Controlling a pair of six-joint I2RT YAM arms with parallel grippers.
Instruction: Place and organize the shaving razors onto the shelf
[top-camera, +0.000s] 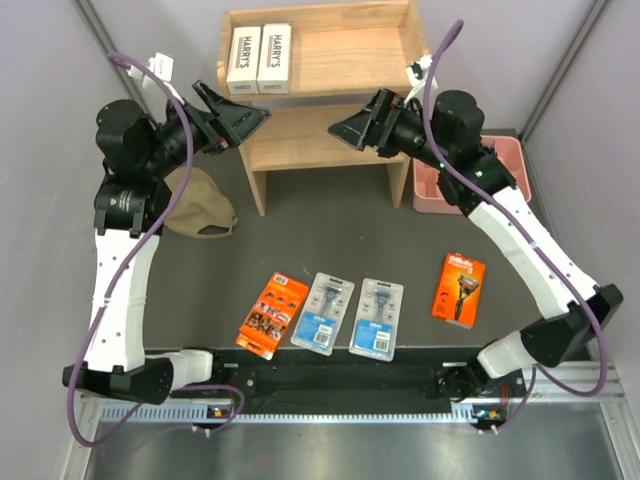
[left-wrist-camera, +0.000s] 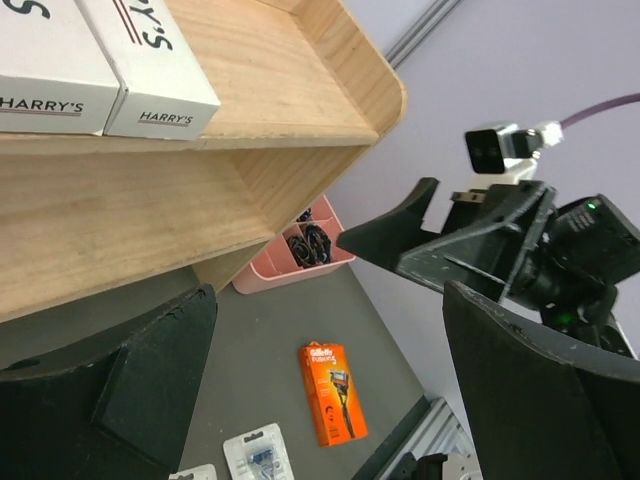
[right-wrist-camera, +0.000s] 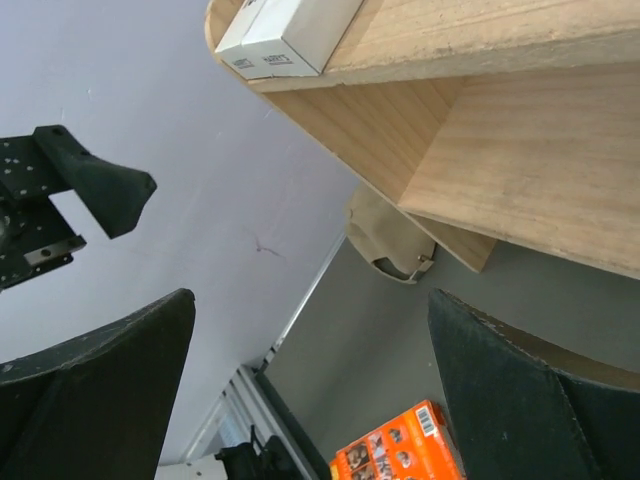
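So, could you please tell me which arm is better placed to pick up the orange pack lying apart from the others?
Probably the right: the orange pack lies beside the right arm, at its forearm, far from the left arm. The right claw and left claw are both open and empty.

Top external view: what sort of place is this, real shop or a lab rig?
Most likely a lab test cell staged as shop restocking. Plain grey walls box in a dark table edged by an aluminium rail; a small wooden shelf holds two HARRY'S boxes; four razor packs lie on the table.
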